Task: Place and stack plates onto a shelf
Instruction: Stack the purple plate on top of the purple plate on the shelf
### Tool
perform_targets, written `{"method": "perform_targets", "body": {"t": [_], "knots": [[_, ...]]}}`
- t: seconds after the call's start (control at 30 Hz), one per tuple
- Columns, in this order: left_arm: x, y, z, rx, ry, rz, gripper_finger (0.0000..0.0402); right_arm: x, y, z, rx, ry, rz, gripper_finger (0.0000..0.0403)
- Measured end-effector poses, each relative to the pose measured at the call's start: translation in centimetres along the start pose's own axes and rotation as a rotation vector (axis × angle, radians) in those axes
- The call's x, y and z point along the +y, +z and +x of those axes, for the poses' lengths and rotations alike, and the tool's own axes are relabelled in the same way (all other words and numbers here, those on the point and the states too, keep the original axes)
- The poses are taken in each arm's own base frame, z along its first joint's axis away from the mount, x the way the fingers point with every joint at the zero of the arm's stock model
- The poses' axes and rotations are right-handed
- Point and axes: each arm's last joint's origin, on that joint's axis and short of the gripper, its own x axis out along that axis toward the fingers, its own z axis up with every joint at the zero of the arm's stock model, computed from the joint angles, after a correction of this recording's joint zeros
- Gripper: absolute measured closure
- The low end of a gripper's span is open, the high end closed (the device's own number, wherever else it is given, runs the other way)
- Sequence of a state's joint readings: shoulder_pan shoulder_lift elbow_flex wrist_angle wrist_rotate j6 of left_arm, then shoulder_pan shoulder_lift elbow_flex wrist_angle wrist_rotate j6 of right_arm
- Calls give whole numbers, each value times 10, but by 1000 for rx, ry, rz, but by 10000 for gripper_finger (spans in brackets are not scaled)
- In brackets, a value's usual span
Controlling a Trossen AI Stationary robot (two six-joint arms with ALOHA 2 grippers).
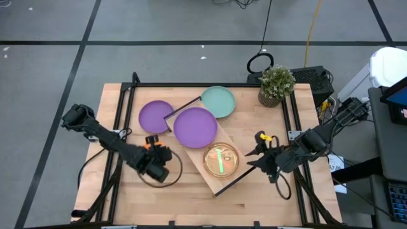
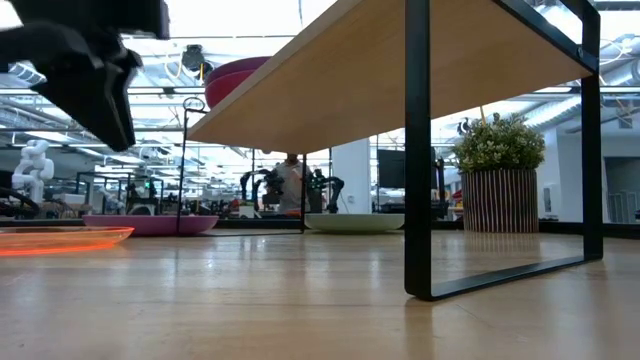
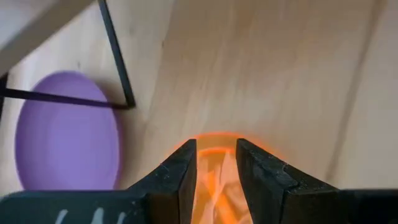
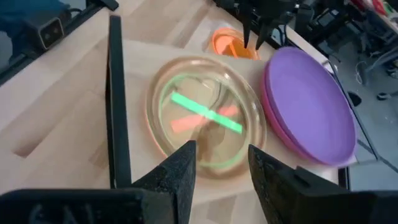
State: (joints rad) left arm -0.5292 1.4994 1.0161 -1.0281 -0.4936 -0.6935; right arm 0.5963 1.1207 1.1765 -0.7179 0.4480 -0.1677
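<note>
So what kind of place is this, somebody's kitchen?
Probably not: it looks like a robotics lab or workshop. Two robot arms work at a wooden table, more robot arms stand in the open hall behind, and cables trail over the grey floor.

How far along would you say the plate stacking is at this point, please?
Partly done. On the shelf already sit a purple stack and a clear stack of small plates. In hand: the left pincer straddles the rim of an orange plate on the table, not lifted. The right pincer waits open beside the shelf. Left: a purple plate and a teal plate lie on the table.
</note>
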Motion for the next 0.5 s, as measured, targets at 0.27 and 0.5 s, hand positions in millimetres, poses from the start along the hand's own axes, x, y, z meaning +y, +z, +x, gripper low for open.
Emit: {"method": "perform_targets", "body": {"t": [0.27,0.5], "knots": [[31,6,13,134,44,82,282,-1,-46,-13,-110,-108,26,275],[53,-9,27,131,41,76,282,-8,-65,-29,-196,-233,51,275]]}}
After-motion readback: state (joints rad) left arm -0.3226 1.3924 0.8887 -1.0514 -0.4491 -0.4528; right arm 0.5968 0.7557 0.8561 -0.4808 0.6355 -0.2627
